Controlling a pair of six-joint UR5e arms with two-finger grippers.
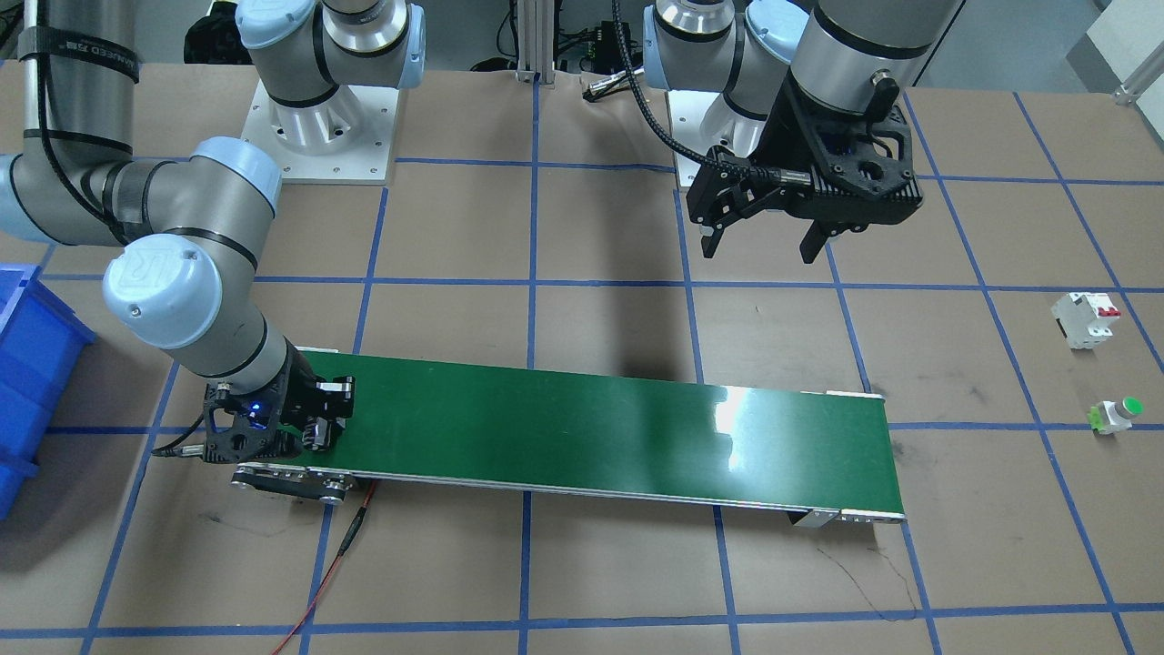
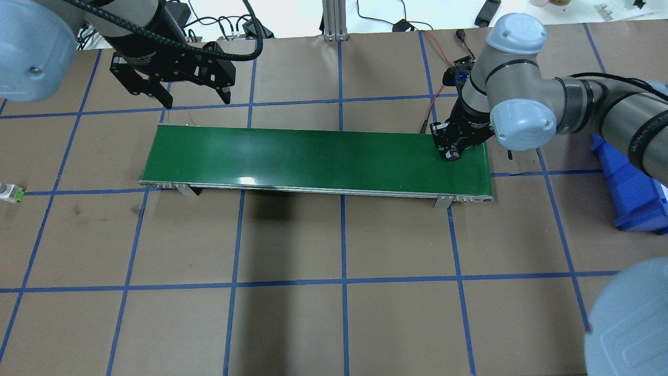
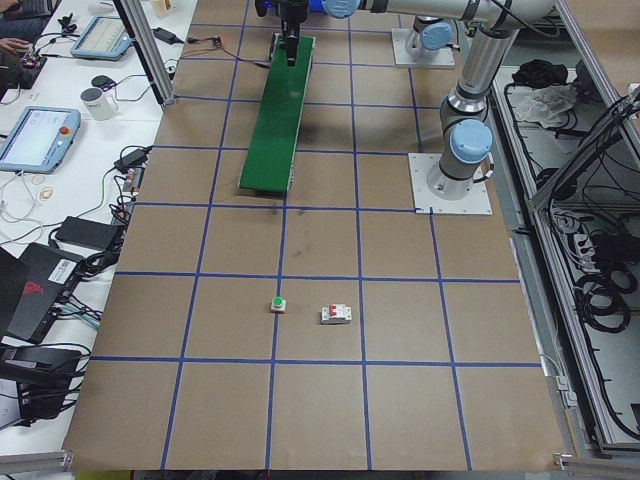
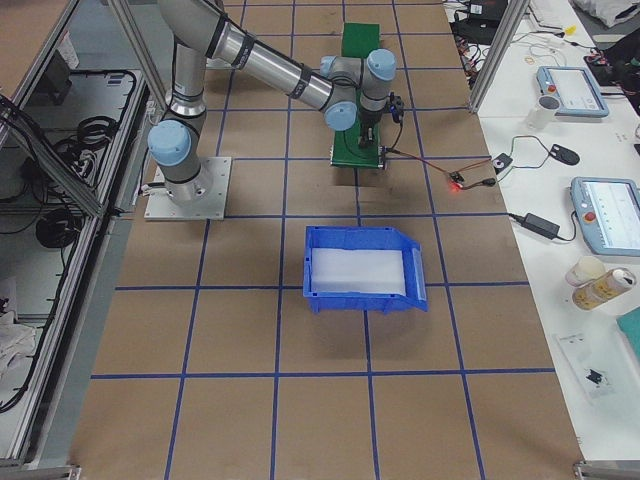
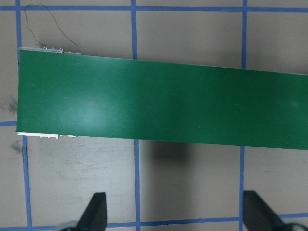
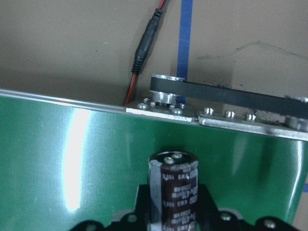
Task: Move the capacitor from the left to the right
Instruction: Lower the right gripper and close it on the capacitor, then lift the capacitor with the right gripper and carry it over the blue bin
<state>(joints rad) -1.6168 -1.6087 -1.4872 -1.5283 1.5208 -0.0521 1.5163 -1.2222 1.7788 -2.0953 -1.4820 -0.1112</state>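
The capacitor [image 6: 174, 188], a dark brown cylinder with pale markings and a silvery top, stands between the jaws of my right gripper [image 6: 174, 211], just above the green conveyor belt [image 6: 57, 144] near its end rollers. My right gripper [image 2: 451, 151] is shut on it at the belt's right end; it also shows in the front-facing view [image 1: 323, 414], where the capacitor is partly hidden by the fingers. My left gripper [image 2: 195, 96] is open and empty, hovering above the table behind the belt's [image 2: 313, 156] left end. Its fingertips [image 5: 96, 211] frame bare table in the left wrist view.
A blue bin [image 2: 631, 193] stands on the table to the right of the belt. A white breaker with a red switch [image 1: 1085, 318] and a green-capped push button [image 1: 1117, 416] lie on the table beyond the belt's left end. A red cable [image 1: 346, 546] runs from the belt's right end.
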